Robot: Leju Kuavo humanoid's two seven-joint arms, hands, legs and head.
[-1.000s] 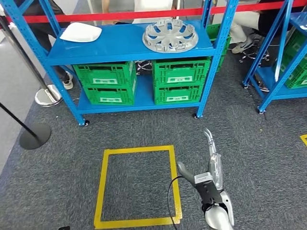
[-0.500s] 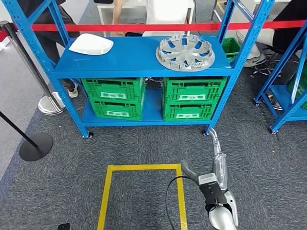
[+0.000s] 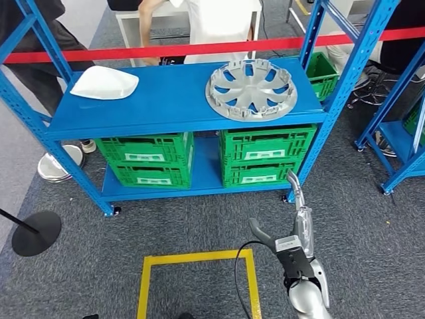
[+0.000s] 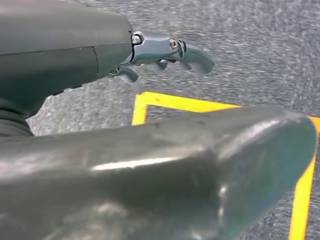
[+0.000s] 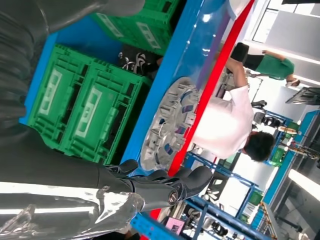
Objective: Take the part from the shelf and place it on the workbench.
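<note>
A silver wheel cover lies flat on the right half of the blue shelf's top board. A white curved part lies on the left half. My right hand is raised low in front of the shelf, well short of the board, fingers spread and holding nothing. In the right wrist view its dark fingers point toward the wheel cover, with a clear gap between. My left hand hangs over the carpet, fingers straight out, holding nothing.
Green crates stand on the shelf's lower board. A yellow taped square marks the carpet by my feet. A red barrier tape runs behind the shelf, with people beyond it. A black stanchion base stands left; another blue rack stands right.
The camera has moved closer to the shelf, which now looks larger; the yellow square has slid down the picture. My right hand keeps the same spread pose.
</note>
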